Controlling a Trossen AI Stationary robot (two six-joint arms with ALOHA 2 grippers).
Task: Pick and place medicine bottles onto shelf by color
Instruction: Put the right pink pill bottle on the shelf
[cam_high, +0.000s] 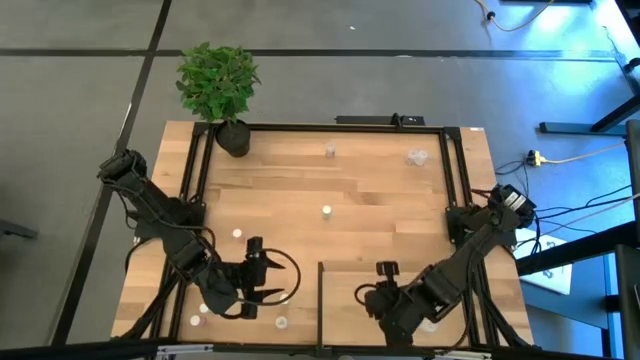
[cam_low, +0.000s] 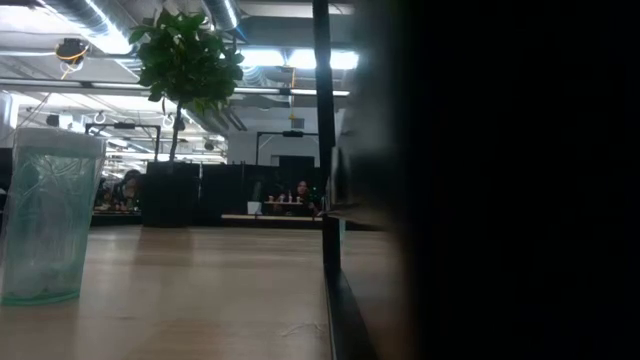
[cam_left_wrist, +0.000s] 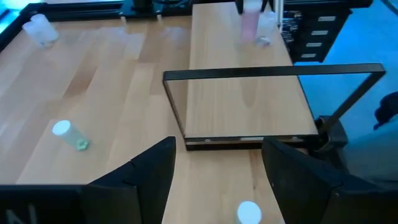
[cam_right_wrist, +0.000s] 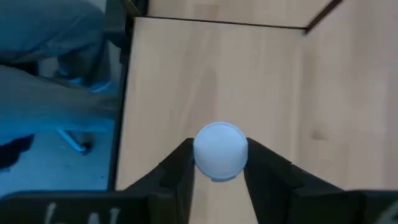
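The right gripper (cam_right_wrist: 219, 171) is clamped on a small round white-capped medicine bottle (cam_right_wrist: 220, 151), its two dark fingers (cam_right_wrist: 177, 171) pressed against either side of the cap. It holds the bottle over the pale seamless wooden shelf panel with thin black edging (cam_right_wrist: 249, 74), at the near right of the table. In the high view the right arm reaches in from the table's right edge to that panel (cam_high: 400, 272).

The left gripper (cam_left_wrist: 217, 180) has its fingers spread apart and holds nothing. It sits at the near left of the planked wooden tabletop (cam_high: 300, 190), facing the shelf's black edge (cam_left_wrist: 249, 140). A white-capped bottle (cam_left_wrist: 249, 213) stands just ahead of it, between the fingers. Another white-capped bottle with greenish contents (cam_left_wrist: 69, 134) stands upright further off.

The bottle (cam_left_wrist: 250, 22) in the right gripper is pinkish. Loose bottles are scattered over the tabletop, one near the centre (cam_high: 326, 211). A potted green plant (cam_high: 220, 85) occupies the far left corner.
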